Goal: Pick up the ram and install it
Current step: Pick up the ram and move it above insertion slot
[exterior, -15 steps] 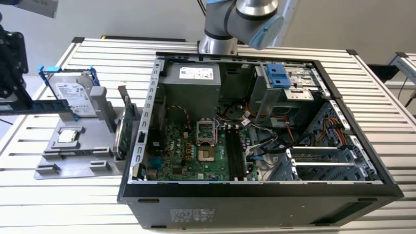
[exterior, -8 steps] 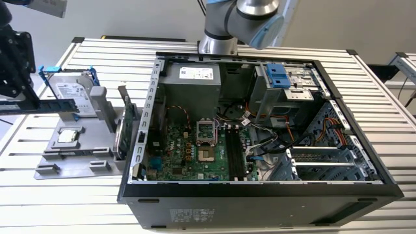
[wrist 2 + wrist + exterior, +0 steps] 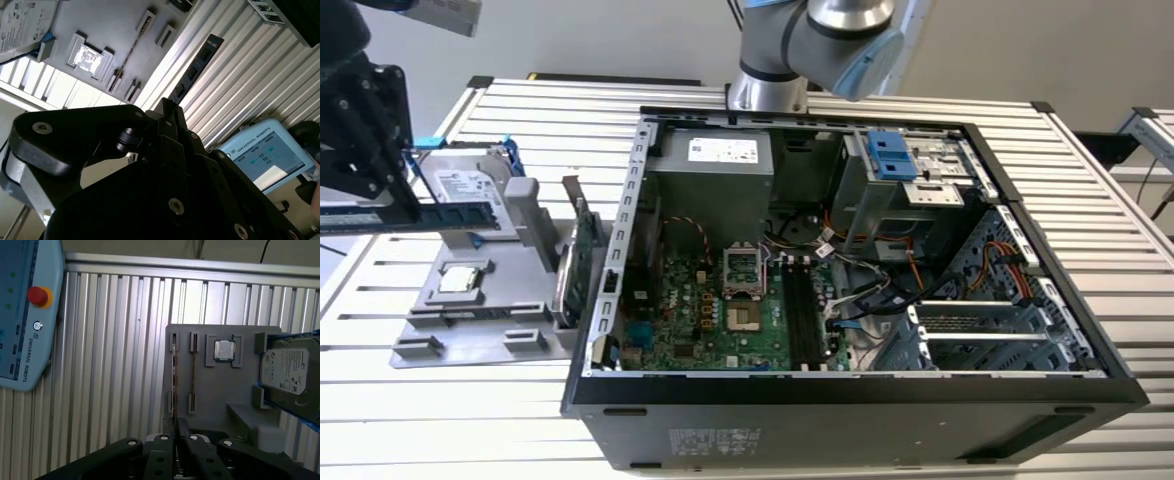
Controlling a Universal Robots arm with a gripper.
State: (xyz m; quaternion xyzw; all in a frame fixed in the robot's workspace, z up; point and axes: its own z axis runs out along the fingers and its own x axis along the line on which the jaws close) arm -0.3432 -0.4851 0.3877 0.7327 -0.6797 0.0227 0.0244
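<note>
Slatted aluminium counter (image 3: pixel 1107 190) on every side, and the open computer case (image 3: pixel 854 388) sits in the middle of it. Now to the ram (image 3: pixel 460 213): it's up in the air, outside the case on the exterior view's left, lying level and clear above the grey parts tray (image 3: pixel 494 315) that stands just beside the case wall.

The hand (image 3: pixel 387 210) is clenched on it. In the first wrist view the ram (image 3: pixel 174 390) runs edge-on as a thin line straight out from the closed hand (image 3: pixel 175 442), with the tray (image 3: pixel 210 385) beneath. In the second wrist view the ram (image 3: pixel 192 70) juts out dark over the slats.

So I'd call the pick done and the install not yet begun; this looks like the carry stage.

Seating it calls for crossing the case's side wall and getting the stick parallel to the memory slots (image 3: pixel 807 315) inside the case, then a straight push down.

Watch the edges. The green expansion card (image 3: pixel 583 240) stands upright on the tray right against the case wall, in the way of any low path. Inside the case, cables (image 3: pixel 854 290) crowd one side of the slots. From above the case is wide open, so height looks like the safe room.
</note>
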